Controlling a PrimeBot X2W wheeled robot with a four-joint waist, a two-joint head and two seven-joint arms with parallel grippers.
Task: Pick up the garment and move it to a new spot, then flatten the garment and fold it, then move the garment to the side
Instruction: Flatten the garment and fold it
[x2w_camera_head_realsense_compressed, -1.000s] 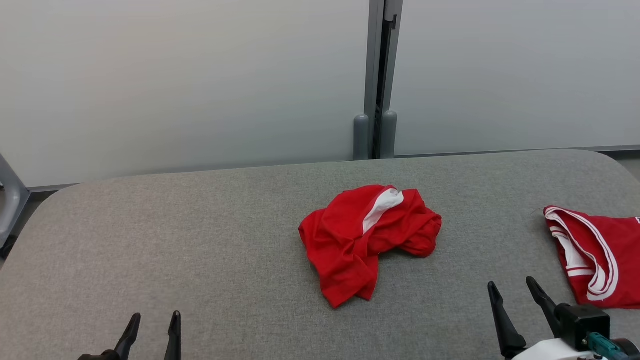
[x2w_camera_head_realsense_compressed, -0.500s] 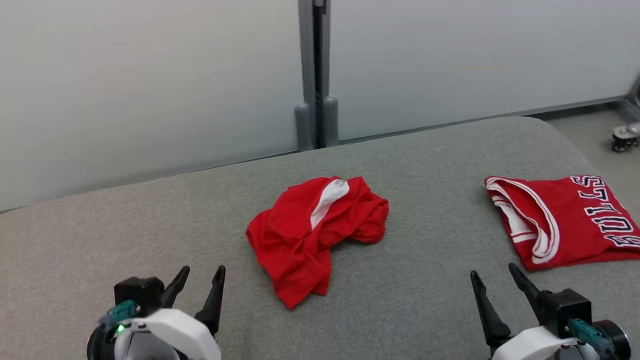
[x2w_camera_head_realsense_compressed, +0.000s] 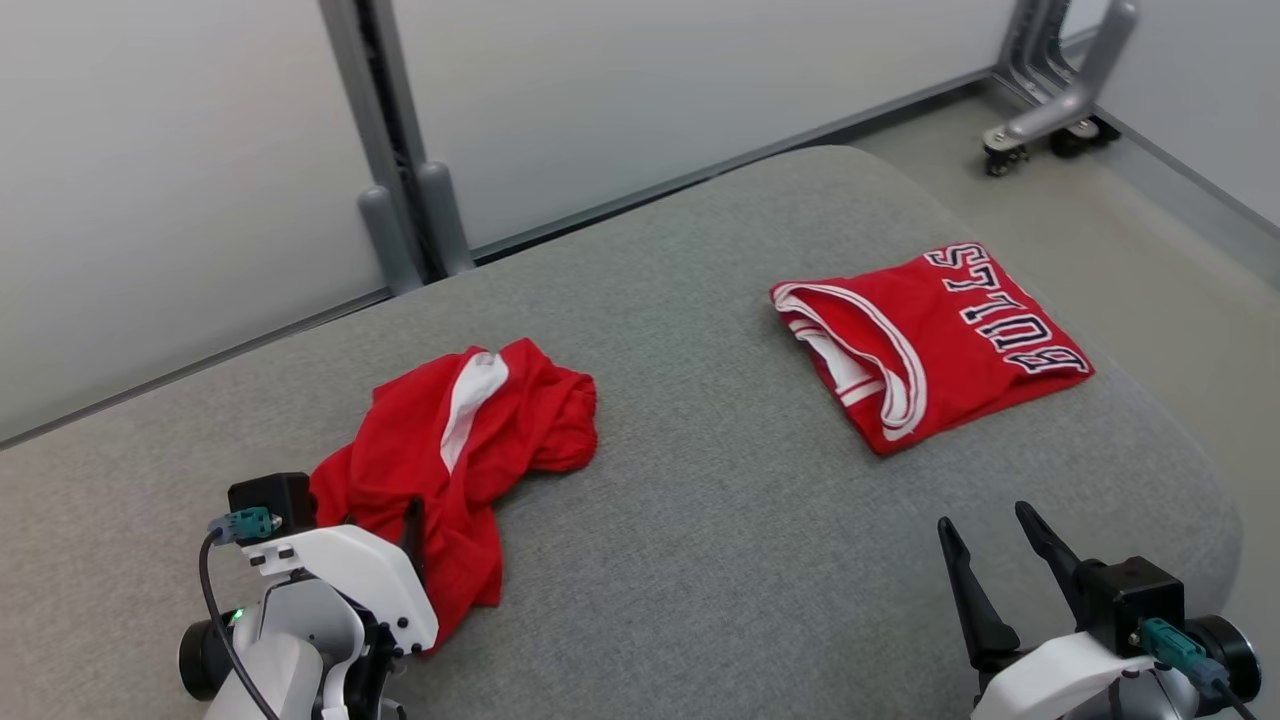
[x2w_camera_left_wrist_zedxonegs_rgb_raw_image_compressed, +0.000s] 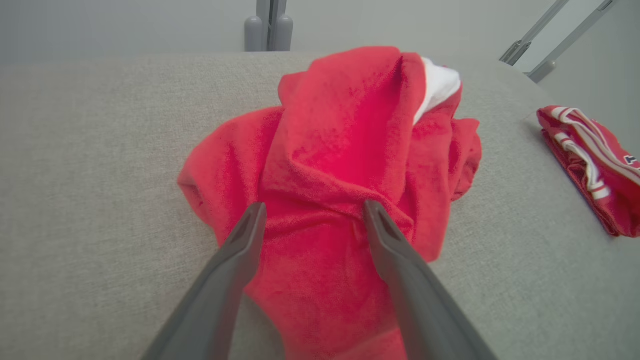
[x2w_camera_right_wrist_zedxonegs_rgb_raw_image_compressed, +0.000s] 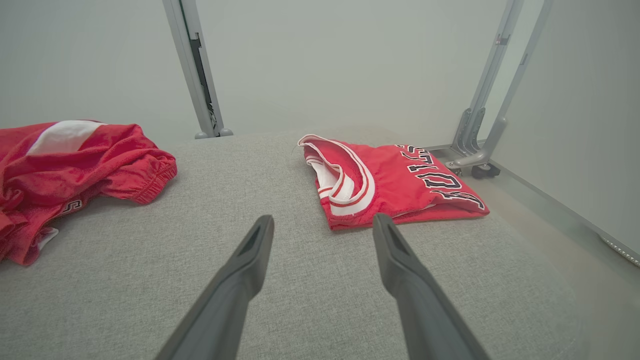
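**Desk:** How do the left jaws stand?

**Me:** Spread wide, holding nothing. My left fingers (x2w_camera_left_wrist_zedxonegs_rgb_raw_image_compressed: 235, 260) straddle the near folds of the crumpled red garment (x2w_camera_left_wrist_zedxonegs_rgb_raw_image_compressed: 340, 150). The tips sit over the cloth, and I cannot tell whether they press on it.

**Desk:** And the right jaws?

**Me:** Wide apart too, and empty. My right fingers (x2w_camera_head_realsense_compressed: 975, 595) hang over bare bench (x2w_camera_head_realsense_compressed: 700, 520) by its near right corner, well apart from the garment.

**Desk:** Where exactly is the garment?

**Me:** It's heaped left of the bench's middle, between the far and near edges. A white panel (x2w_camera_head_realsense_compressed: 470, 400) shows on top. One tail of cloth runs toward the near edge, beside my left wrist (x2w_camera_head_realsense_compressed: 340, 580).

**Desk:** What else is on the bench?

**Me:** A folded red BULLS jersey (x2w_camera_head_realsense_compressed: 930, 340) lies flat near the far right corner. Its white-trimmed opening is turned toward the garment, with bare bench between the two. A grey partition post (x2w_camera_head_realsense_compressed: 395, 190) stands behind the far edge. On the floor past the right end I see a castered frame leg (x2w_camera_head_realsense_compressed: 1050, 110).
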